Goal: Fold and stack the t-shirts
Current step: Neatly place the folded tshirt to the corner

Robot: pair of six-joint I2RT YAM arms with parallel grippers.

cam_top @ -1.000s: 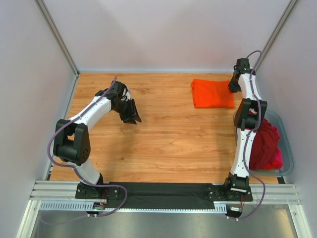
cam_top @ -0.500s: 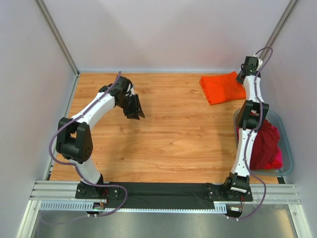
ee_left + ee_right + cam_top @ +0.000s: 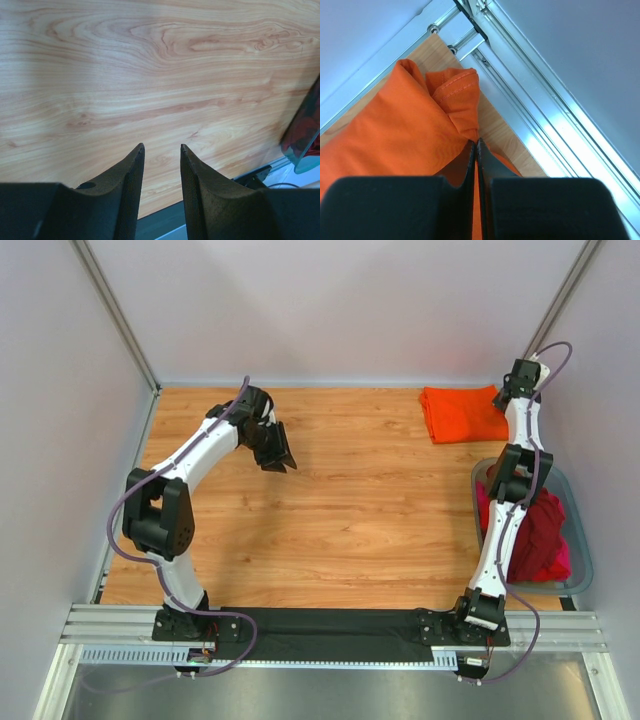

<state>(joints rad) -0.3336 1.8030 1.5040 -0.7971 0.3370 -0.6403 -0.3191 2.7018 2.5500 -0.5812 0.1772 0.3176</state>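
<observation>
A folded orange t-shirt (image 3: 462,412) lies at the table's far right corner. My right gripper (image 3: 512,400) is at its right edge, shut on a fold of the orange cloth (image 3: 410,135), as the right wrist view shows (image 3: 477,142). Dark red (image 3: 536,530) and magenta-pink (image 3: 563,562) t-shirts lie heaped in the tub. My left gripper (image 3: 281,458) hovers open and empty over bare wood at the far left, seen also in the left wrist view (image 3: 161,148).
A grey-blue plastic tub (image 3: 585,540) stands at the right edge beside the right arm. Aluminium frame rails (image 3: 530,95) and white walls close the far right corner. A black strip (image 3: 320,625) runs along the near edge.
My right gripper has dragged the orange t-shirt to the right and back into the far corner. My left gripper has moved a little farther back and right.
</observation>
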